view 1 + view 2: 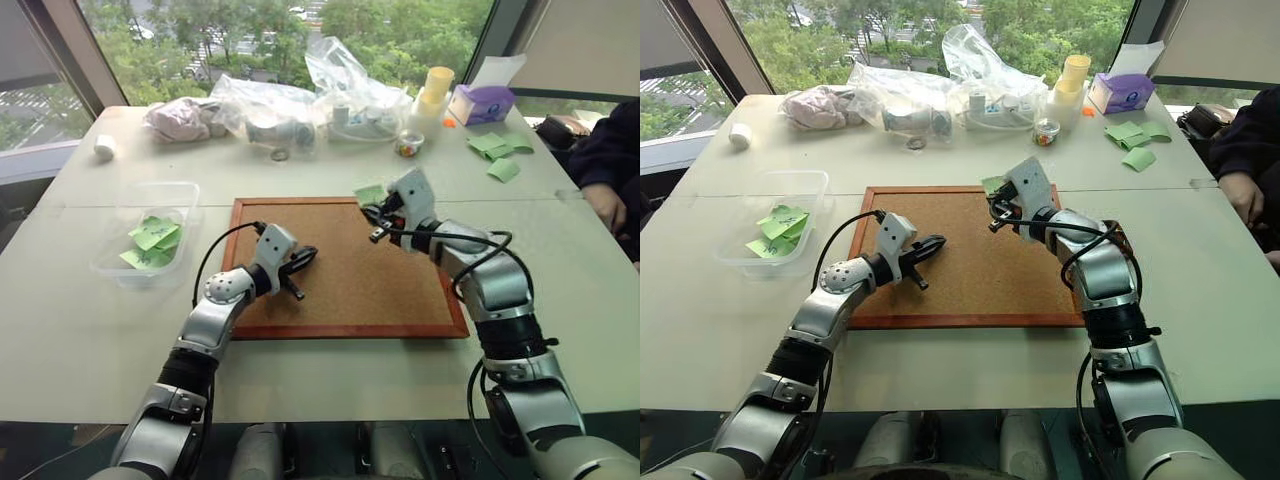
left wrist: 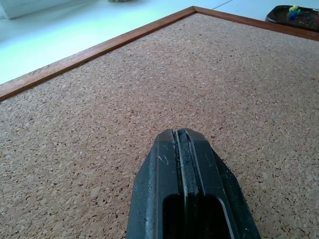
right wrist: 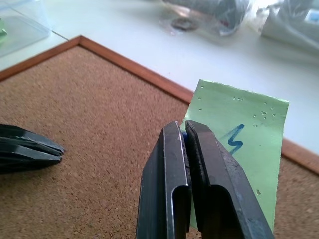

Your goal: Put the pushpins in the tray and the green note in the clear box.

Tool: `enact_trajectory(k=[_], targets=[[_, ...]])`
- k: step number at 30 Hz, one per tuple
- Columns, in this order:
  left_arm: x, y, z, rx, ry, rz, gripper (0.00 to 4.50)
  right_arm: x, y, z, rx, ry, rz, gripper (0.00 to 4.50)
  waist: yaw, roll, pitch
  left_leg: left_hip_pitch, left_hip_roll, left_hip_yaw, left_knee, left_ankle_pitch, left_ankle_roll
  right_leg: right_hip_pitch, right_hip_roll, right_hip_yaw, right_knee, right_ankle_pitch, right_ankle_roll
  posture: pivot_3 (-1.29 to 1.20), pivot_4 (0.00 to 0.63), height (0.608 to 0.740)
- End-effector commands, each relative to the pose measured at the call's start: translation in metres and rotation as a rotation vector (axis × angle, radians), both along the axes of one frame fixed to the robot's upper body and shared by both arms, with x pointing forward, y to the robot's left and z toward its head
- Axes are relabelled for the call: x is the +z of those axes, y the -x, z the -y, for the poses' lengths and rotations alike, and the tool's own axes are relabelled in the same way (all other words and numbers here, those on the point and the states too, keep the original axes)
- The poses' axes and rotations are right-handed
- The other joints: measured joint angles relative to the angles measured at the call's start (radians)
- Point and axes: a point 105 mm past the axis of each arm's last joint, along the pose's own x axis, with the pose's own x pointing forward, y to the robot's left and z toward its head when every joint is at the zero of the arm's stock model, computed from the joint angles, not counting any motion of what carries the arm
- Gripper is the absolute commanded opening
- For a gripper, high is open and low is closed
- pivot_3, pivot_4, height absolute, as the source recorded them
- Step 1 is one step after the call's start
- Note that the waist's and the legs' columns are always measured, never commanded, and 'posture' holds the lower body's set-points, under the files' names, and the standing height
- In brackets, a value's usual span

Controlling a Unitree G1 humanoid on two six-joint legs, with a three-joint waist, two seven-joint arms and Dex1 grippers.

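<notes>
Right gripper: raised above the cork board near its far edge, fingers pinched on the green note.
Green note: pale green square with a blue scribble and pinholes, standing upright from the fingertips.
Left gripper: low over the cork board's left part, fingers pressed together, holding nothing.
Clear box: left of the cork board, green notes inside.

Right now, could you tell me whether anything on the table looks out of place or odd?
A few green notes lie loose on the table's far right, near the purple box, not in the clear box. The note in the right gripper is peppered with pinholes.
</notes>
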Motion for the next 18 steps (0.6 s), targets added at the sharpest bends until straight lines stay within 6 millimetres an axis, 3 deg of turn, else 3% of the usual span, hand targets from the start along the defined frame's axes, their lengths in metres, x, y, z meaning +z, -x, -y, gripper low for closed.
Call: enact_trajectory(k=[1,7,8,16,18], targets=[[-0.022,-0.001,-0.011,0.038,-0.026,-0.102,0.00,0.009,0.017,-0.007,0.069,0.012,0.022,0.04,0.001,0.000,0.000,0.001,0.000,0.000,-0.001,-0.001,0.002,0.000,0.000,0.000,0.000,0.000,0.000,0.00,0.150,0.740],[0.031,-0.012,0.005,-0.034,0.201,-0.144,0.00,0.009,0.040,-0.013,0.166,0.070,0.027,0.04,0.015,-0.002,0.001,0.000,0.000,0.000,-0.001,-0.002,0.004,0.000,0.000,0.000,0.000,0.000,0.000,0.00,0.150,0.740],[0.038,-0.011,0.008,-0.060,0.215,-0.147,0.67,0.008,0.043,-0.013,0.175,0.086,0.029,0.00,0.015,-0.004,0.002,-0.001,0.000,0.000,-0.001,-0.002,0.004,-0.001,0.000,0.000,0.000,0.000,0.000,0.00,0.150,0.740],[0.074,-0.015,0.018,-0.136,0.453,-0.275,4.47,0.003,0.062,-0.021,0.283,0.183,0.072,0.00,0.022,-0.009,0.006,-0.014,-0.003,0.000,0.000,0.001,-0.002,-0.012,0.001,0.000,-0.001,0.000,0.000,0.00,0.150,0.740],[0.080,-0.018,0.018,-0.132,0.512,-0.305,4.47,0.003,0.063,-0.023,0.293,0.193,0.079,0.00,0.021,-0.012,0.007,-0.014,-0.004,0.000,0.000,0.002,-0.002,-0.012,0.001,0.000,-0.001,0.000,0.001,0.00,0.150,0.740]])
